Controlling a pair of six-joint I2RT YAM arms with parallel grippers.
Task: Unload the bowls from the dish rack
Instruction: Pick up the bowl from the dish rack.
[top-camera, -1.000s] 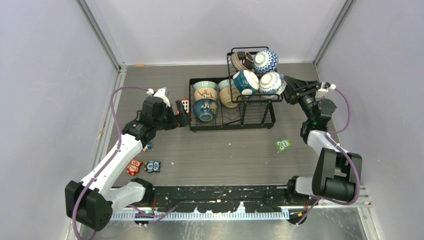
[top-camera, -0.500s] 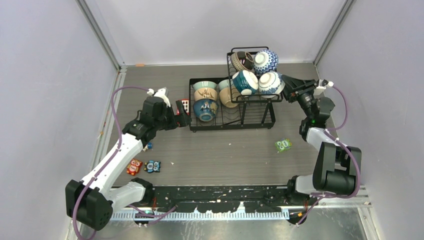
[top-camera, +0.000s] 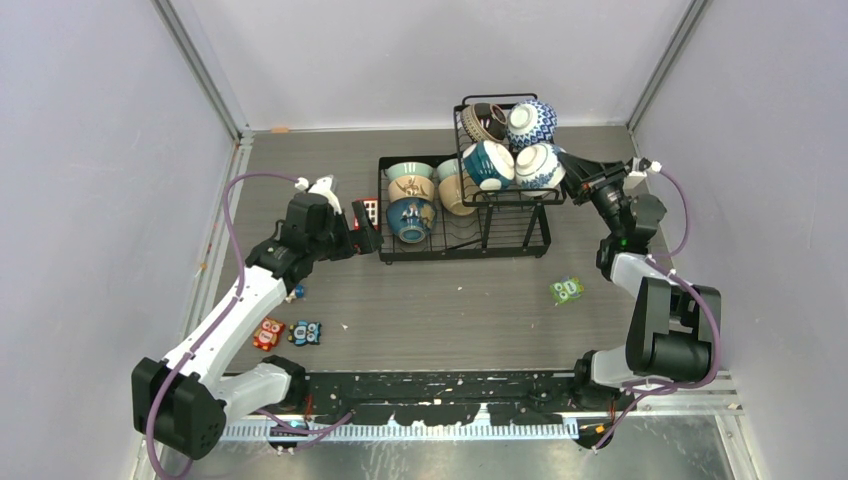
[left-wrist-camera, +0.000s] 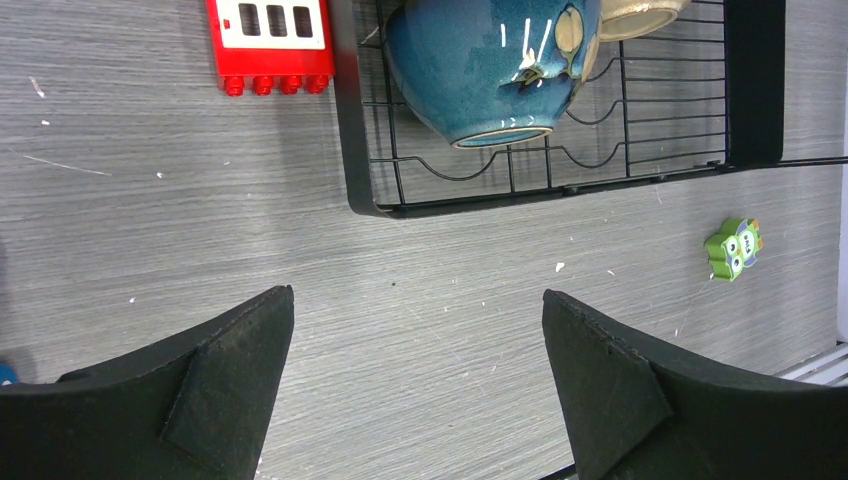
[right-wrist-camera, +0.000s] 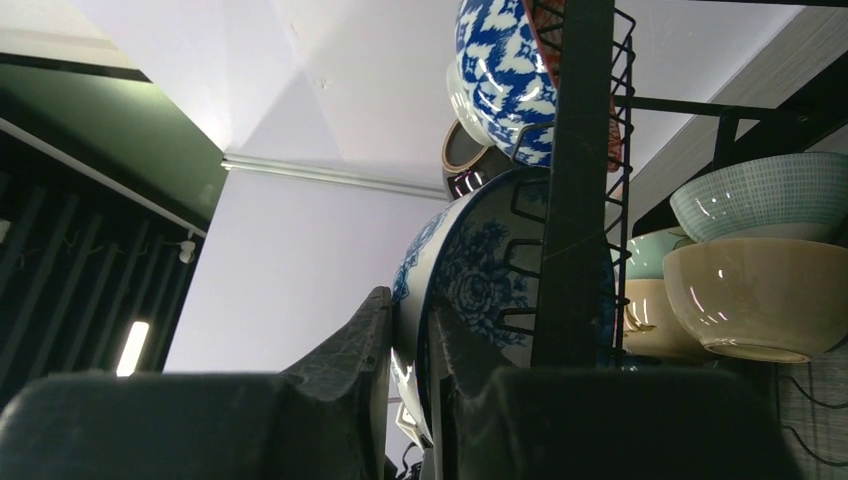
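The black wire dish rack (top-camera: 500, 246) stands mid-table, a flat tray joined to a raised basket. Several bowls fill it: a dark blue one (top-camera: 411, 218) and a pale green one (top-camera: 408, 171) in the tray, a teal one (top-camera: 489, 163) and a zigzag blue-and-white one (top-camera: 531, 122) in the basket. My right gripper (top-camera: 568, 160) is at the basket's right side, shut on the rim of a blue-and-white floral bowl (right-wrist-camera: 470, 270), one finger inside and one outside. My left gripper (left-wrist-camera: 418, 300) hovers open over bare table just left of the tray, near the dark blue bowl (left-wrist-camera: 480, 60).
A red block with white squares (left-wrist-camera: 268, 40) lies against the tray's left edge. A green toy block (top-camera: 567, 290) sits right of centre, and two small colourful blocks (top-camera: 288, 332) lie near the left arm. Grey walls enclose the table.
My right gripper has narrowed its jaws onto the floral bowl's rim. The left arm has not moved; the floral bowl has shifted slightly left.
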